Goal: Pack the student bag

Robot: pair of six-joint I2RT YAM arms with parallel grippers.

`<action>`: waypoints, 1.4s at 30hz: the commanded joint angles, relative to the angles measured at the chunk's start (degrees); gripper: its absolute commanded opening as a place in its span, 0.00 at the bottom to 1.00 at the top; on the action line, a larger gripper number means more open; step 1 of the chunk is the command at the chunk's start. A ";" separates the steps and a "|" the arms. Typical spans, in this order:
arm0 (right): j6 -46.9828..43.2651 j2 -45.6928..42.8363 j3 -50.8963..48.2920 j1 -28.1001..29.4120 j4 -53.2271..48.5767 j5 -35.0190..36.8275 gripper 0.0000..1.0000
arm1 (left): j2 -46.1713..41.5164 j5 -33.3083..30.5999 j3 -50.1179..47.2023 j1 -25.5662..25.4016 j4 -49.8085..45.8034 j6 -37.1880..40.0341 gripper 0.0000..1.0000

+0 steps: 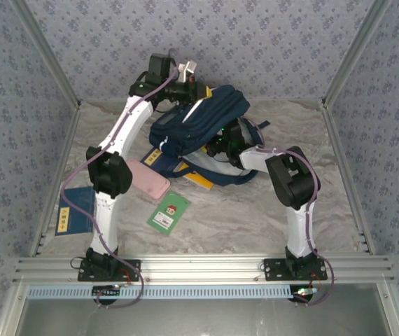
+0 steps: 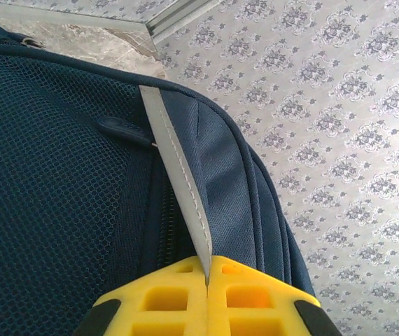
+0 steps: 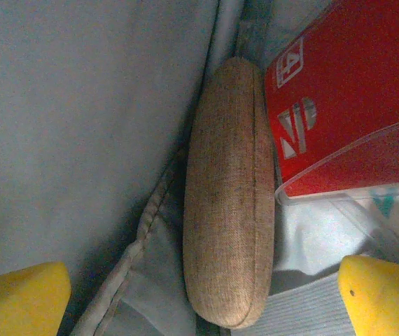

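Left gripper point(image 2: 206, 283) is clamped tight on the grey-white stripe point(image 2: 178, 175) of the large navy-blue fabric student bag point(image 1: 199, 119), holding its mouth up near the marbled table's point(image 1: 255, 210) far edge. My guess is that this lets the right gripper point(image 3: 199, 308), jaws wide apart, reach inside over a tan fabric oblong case point(image 3: 227, 196) beside a red box point(image 3: 346, 84). Pink pouch point(image 1: 149, 178), green card point(image 1: 169, 212) and blue book point(image 1: 73, 210) lie toward the near-left corner, and the bag's lining looks tight around the reach.

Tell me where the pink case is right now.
In the top view, the pink case lies on the left half of the table, right beside the left arm, between the backpack and the green card.
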 commanded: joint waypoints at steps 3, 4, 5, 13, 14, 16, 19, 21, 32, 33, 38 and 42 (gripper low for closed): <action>-0.02 -6.46 -7.17 -2.38 3.58 0.09 1.00 | -5.73 2.41 1.23 0.84 3.85 1.31 0.00; -1.31 -7.99 -8.36 -2.75 0.98 1.12 1.00 | -5.68 2.16 1.31 0.85 3.58 1.57 0.00; -3.63 -9.92 -9.00 -2.88 -2.33 2.07 1.00 | -5.62 1.98 1.33 0.84 3.41 1.80 0.00; -25.27 -29.48 -14.82 -0.17 -32.00 28.90 1.00 | -4.87 0.98 3.01 0.84 2.06 2.91 0.00; -25.24 -31.81 -17.48 0.14 -30.22 30.68 1.00 | -4.66 0.88 3.25 0.84 1.82 3.12 0.00; -25.93 -36.81 -23.85 -0.73 -25.17 32.26 1.00 | -4.45 0.48 3.43 0.75 0.83 4.01 0.00; -29.69 -41.30 -28.35 -4.02 -21.33 25.63 0.96 | -4.19 -0.41 3.23 0.32 -1.13 5.76 0.00; -34.80 -44.20 -27.87 -3.43 -23.92 25.51 0.91 | -4.41 -1.08 2.13 -0.35 -1.65 6.67 0.00; -36.10 -64.95 -33.51 4.56 -45.84 45.47 0.81 | -0.39 -5.88 -1.49 -8.54 -3.86 10.12 0.00; -37.42 -68.00 -35.71 5.20 -45.17 45.33 0.78 | -0.02 -6.20 -1.82 -9.10 -3.88 10.22 0.00; -45.11 -74.58 -41.15 10.62 -41.39 40.09 0.78 | 0.69 -7.09 -2.73 -9.98 -2.92 9.61 0.00; -51.81 -72.90 -42.67 19.48 -36.08 40.85 0.79 | 2.24 -7.48 -1.91 -9.97 -3.86 9.78 0.00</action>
